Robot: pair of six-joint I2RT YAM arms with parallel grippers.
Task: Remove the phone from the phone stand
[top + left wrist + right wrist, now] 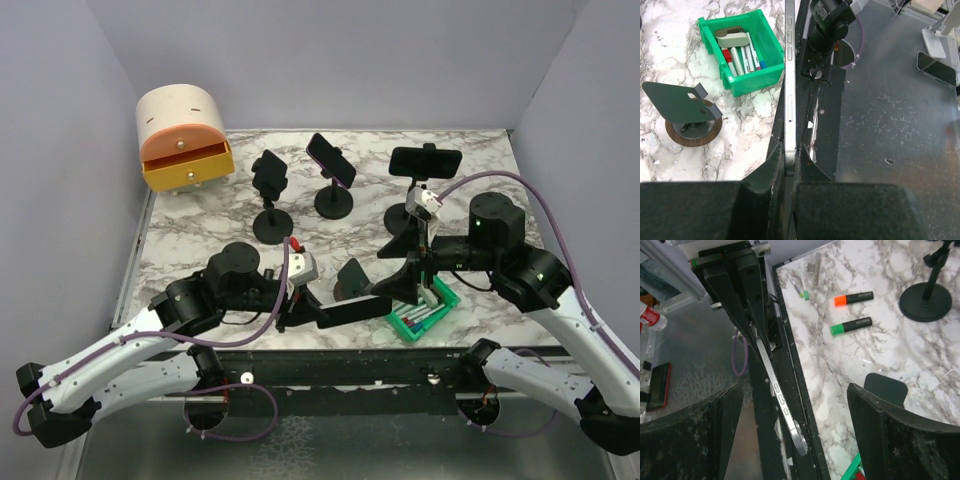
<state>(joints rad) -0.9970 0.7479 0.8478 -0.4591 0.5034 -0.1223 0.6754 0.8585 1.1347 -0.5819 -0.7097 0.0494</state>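
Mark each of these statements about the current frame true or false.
1. The left end effector is shut on the phone. True.
2. The right end effector grips the phone. False: the right end effector is open, its fingers well apart on either side of the phone.
3. The bin is empty. False: the bin holds markers.
4. The stand beside the bin carries no phone. True.
5. The drawer is shut. False: the drawer is pulled out.
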